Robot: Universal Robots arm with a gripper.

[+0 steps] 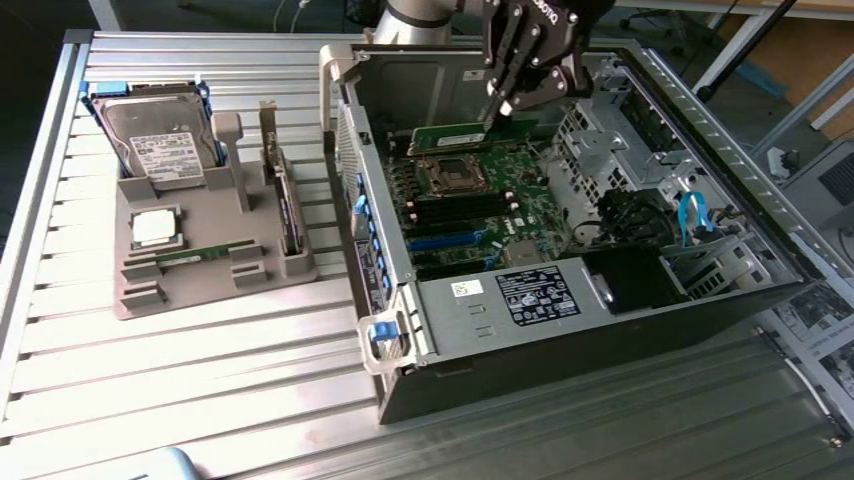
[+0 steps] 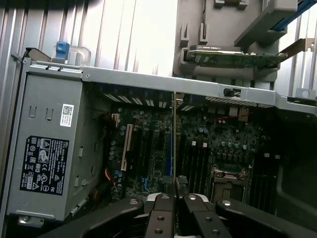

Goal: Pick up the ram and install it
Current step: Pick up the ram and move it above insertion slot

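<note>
An aluminium slatted table (image 1: 200, 400) carries an open computer case (image 1: 400, 75) lying on its side, taking up the middle and the exterior view's right, its motherboard (image 1: 514, 185) facing up. On the exterior view's left, apart from the case, a grey holder (image 1: 214, 225) stands on the slats. A hard drive (image 1: 158, 135) stands propped in the holder's far end, and an upright expansion card (image 1: 283, 215) runs along the holder's edge nearest the case.

Over the far end of the case the robot arm's black gripper (image 1: 505, 108) reaches down inside the walls, its fingers clamped near the middle of the ram (image 1: 447, 137). The green stick juts from the fingertips toward the exterior view's left and right, held clear above the board, just beyond the far side of the processor socket (image 1: 447, 175). The black memory slots (image 1: 461, 210) lie on the socket's near side, and the ram is not seated in any of them.

From the wrist view the gripper (image 2: 176, 196) pinches the ram (image 2: 173, 134) edge-on, a thin line crossing the motherboard (image 2: 148, 144), with the case's wall (image 2: 44, 124) alongside.

In the holder, an identical second stick (image 1: 203, 256) lies flat in a near slot, and a square silver processor (image 1: 155, 228) rests in the pocket just beyond it.
</note>
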